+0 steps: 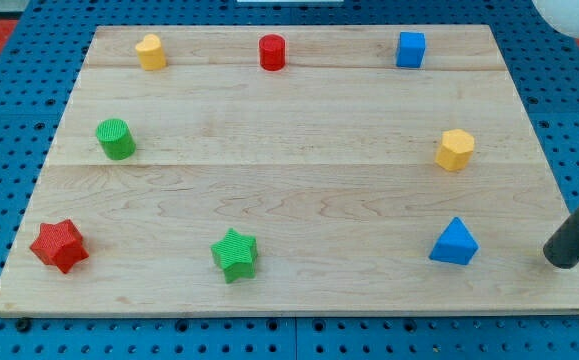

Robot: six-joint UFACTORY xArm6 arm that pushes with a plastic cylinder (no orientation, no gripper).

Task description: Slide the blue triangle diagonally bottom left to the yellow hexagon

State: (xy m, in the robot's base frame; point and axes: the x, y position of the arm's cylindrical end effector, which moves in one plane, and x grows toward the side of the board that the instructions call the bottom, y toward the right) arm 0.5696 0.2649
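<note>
The blue triangle (454, 243) lies near the view's bottom right of the wooden board (299, 190). The yellow hexagon (455, 149) sits above it, near the board's right edge. My tip (563, 261) is the lower end of a dark rod coming in from the view's right edge. It stands to the right of the blue triangle, apart from it by a clear gap, near the board's right edge.
A blue cube (410, 49), a red cylinder (272, 52) and a yellow block (150, 51) line the top. A green cylinder (116, 138) is at left. A red star (59, 246) and a green star (234, 254) lie along the bottom.
</note>
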